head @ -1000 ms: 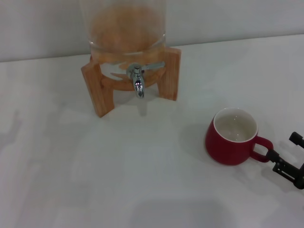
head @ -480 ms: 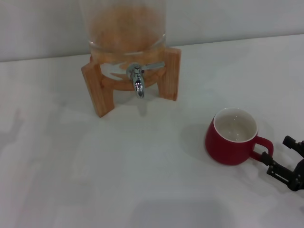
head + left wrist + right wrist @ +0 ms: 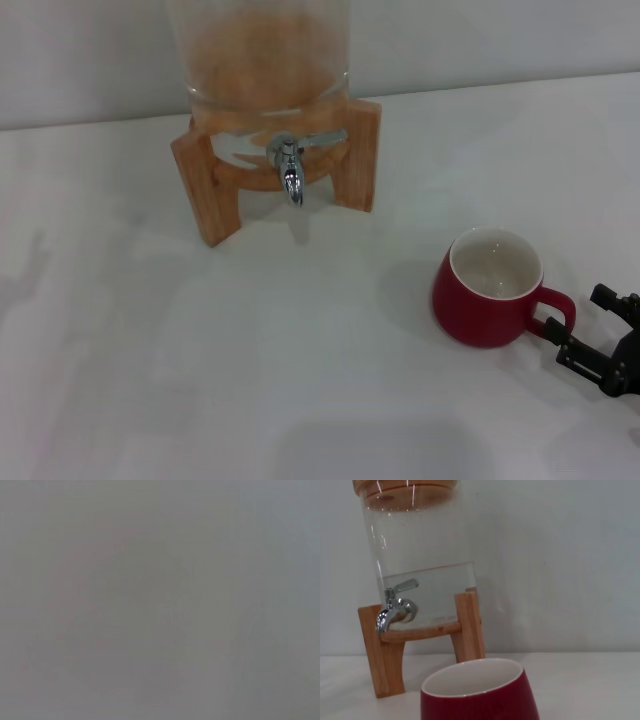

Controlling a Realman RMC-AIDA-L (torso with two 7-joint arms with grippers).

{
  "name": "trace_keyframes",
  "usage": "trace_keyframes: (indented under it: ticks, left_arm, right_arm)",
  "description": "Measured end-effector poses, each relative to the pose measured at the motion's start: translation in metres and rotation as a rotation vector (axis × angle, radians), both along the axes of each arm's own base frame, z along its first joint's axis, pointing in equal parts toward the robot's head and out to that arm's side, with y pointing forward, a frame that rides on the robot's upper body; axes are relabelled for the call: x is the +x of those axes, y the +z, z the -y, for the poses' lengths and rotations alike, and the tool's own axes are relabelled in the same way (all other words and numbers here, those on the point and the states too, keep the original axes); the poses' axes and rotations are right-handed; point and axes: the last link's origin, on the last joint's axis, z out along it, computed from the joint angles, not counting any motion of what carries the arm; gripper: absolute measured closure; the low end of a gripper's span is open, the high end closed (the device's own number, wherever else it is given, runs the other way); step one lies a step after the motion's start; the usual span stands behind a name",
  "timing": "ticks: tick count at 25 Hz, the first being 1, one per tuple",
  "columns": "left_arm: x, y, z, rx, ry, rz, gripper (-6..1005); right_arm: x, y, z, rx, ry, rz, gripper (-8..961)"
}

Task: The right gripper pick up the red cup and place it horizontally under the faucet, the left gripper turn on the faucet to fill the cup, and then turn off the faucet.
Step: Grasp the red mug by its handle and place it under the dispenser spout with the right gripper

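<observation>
- I see the red cup (image 3: 489,287) standing upright on the white table (image 3: 300,360), well to the right of the glass dispenser (image 3: 262,55) and nearer the robot, with its loop handle pointing away from the dispenser.
- My right gripper (image 3: 572,323) sits low at the cup's handle side, its black fingers spread to either side of the handle, not closed on it.
- The chrome faucet (image 3: 289,172) hangs from the dispenser between the legs of the wooden stand (image 3: 205,190), spout down, nothing beneath it.
- I cannot see my left gripper; its wrist view is plain grey.
</observation>
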Motion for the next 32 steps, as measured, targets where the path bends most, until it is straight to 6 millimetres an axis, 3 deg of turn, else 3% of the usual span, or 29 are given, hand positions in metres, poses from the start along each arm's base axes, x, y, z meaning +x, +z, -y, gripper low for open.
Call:
trace_keyframes:
  ticks: [32]
  left_arm:
    - [-0.001,-0.002,0.002,-0.004,0.002,0.001,120]
  right_arm:
    - [0.003,0.006,-0.017,0.066,-0.025,0.039,98]
